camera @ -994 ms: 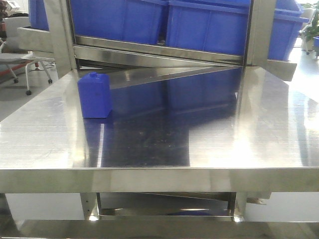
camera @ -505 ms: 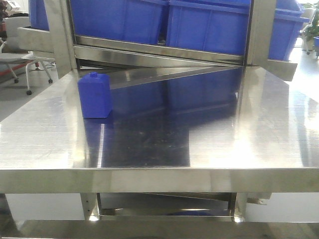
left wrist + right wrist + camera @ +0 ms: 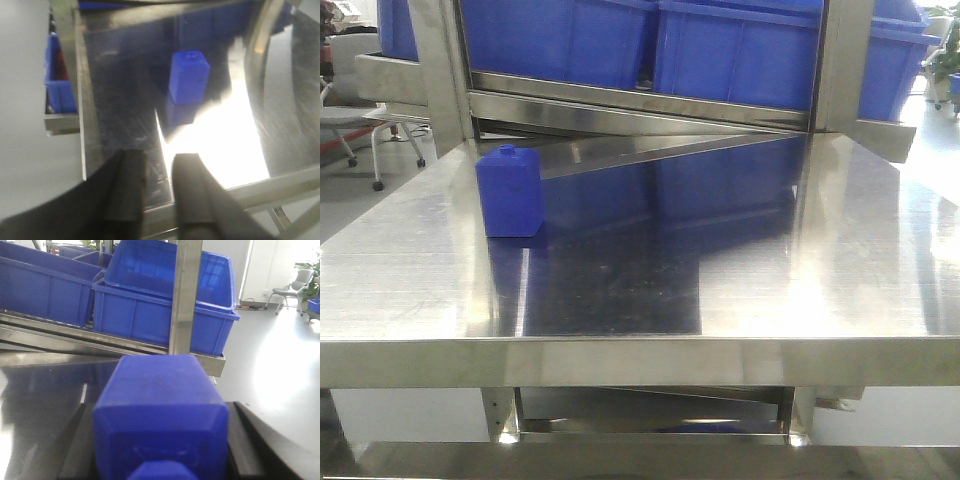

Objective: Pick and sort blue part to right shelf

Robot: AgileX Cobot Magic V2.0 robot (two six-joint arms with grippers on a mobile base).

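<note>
Two parts show: the held part is clamped in my right gripper facing the shelf, and that gripper holds still while my left one moves to reach for the other part; that part stands far left, before my parted, empty left gripper.
</note>
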